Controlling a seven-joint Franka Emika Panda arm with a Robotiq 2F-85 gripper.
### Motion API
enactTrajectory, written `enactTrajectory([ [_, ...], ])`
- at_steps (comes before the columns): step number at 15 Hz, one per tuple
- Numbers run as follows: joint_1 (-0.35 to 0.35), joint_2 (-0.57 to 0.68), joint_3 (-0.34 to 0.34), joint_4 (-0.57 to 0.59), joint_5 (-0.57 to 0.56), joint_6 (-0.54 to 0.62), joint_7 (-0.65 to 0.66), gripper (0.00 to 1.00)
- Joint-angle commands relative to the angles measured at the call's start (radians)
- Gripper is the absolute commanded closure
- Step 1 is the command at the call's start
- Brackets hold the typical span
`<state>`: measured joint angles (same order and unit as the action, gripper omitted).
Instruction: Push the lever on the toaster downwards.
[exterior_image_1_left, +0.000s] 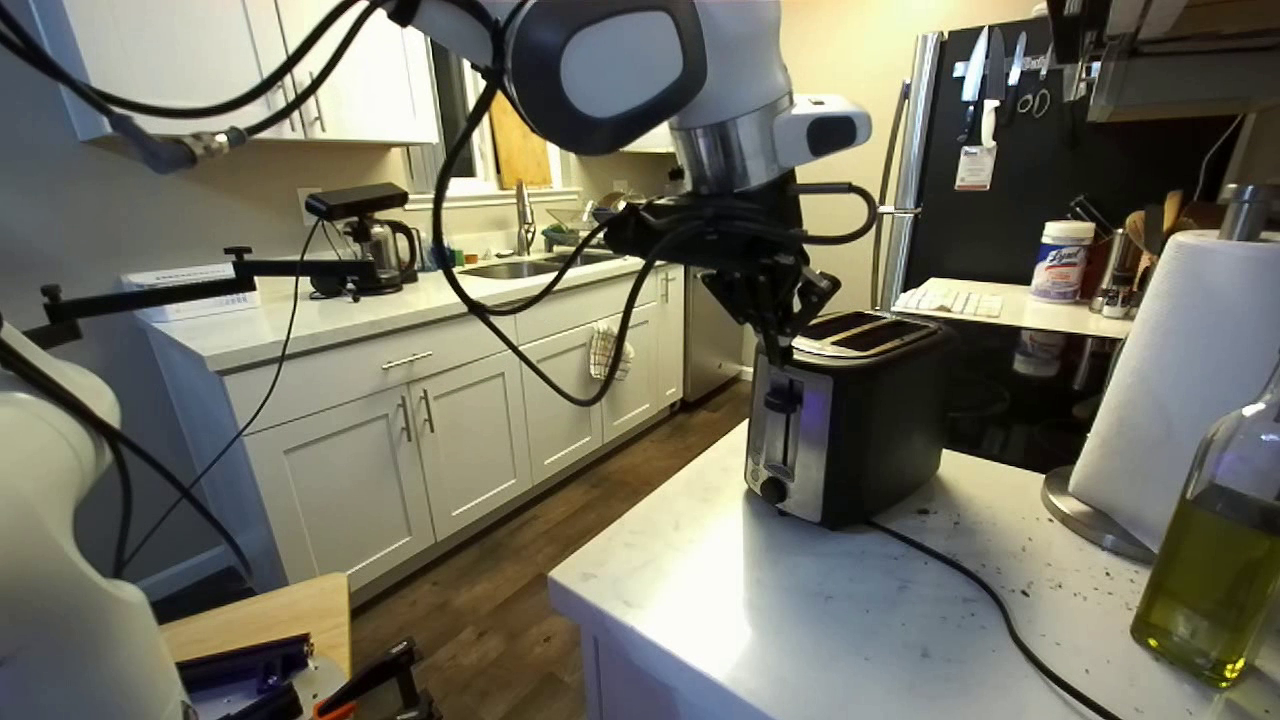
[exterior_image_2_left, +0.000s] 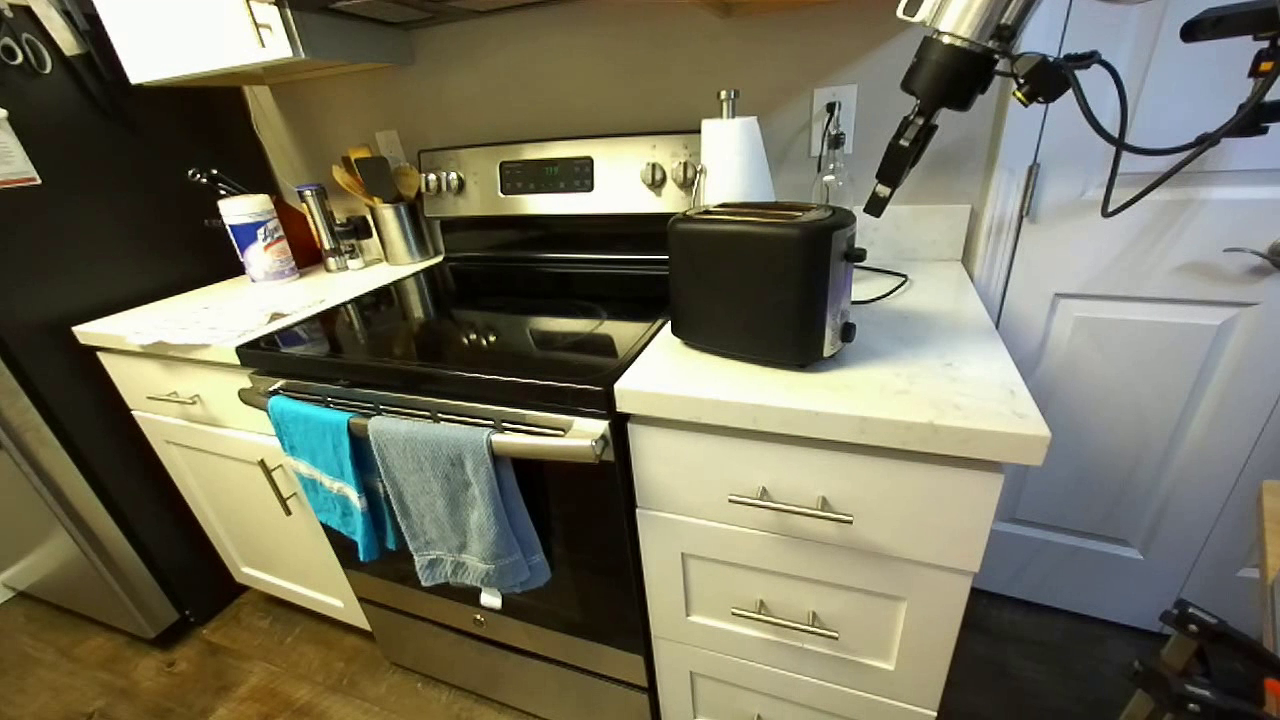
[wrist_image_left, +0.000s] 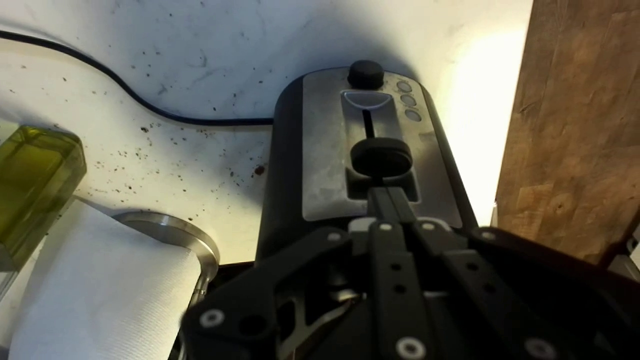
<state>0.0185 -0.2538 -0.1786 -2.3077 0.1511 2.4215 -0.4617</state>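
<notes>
The black toaster (exterior_image_1_left: 885, 430) with a silver front panel stands on the white counter; it also shows in an exterior view (exterior_image_2_left: 755, 285) and in the wrist view (wrist_image_left: 327, 185). Its black lever (exterior_image_1_left: 783, 397) sits high in its slot, and shows in an exterior view (exterior_image_2_left: 856, 255) and the wrist view (wrist_image_left: 381, 157). My gripper (exterior_image_1_left: 778, 352) is shut with its fingertips pressed together and nothing between them. In an exterior view the gripper (exterior_image_2_left: 876, 205) points down, above and slightly out from the lever. In the wrist view the fingertips (wrist_image_left: 389, 192) appear just behind the lever; contact cannot be told.
A paper towel roll (exterior_image_1_left: 1165, 390) and an oil bottle (exterior_image_1_left: 1220, 540) stand on the same counter (exterior_image_1_left: 800, 620). The toaster's black cord (exterior_image_1_left: 990, 590) runs across it. The stove (exterior_image_2_left: 500, 320) adjoins the toaster. A dial (wrist_image_left: 366, 75) is below the lever slot.
</notes>
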Motion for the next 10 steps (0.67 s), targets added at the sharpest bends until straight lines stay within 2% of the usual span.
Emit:
enactTrajectory([
  [1,0.001,0.002,0.007,-0.001,0.003,-0.022,-0.034,0.99],
  [10,-0.007,0.057,0.031,-0.011,-0.022,0.046,-0.03,0.99],
])
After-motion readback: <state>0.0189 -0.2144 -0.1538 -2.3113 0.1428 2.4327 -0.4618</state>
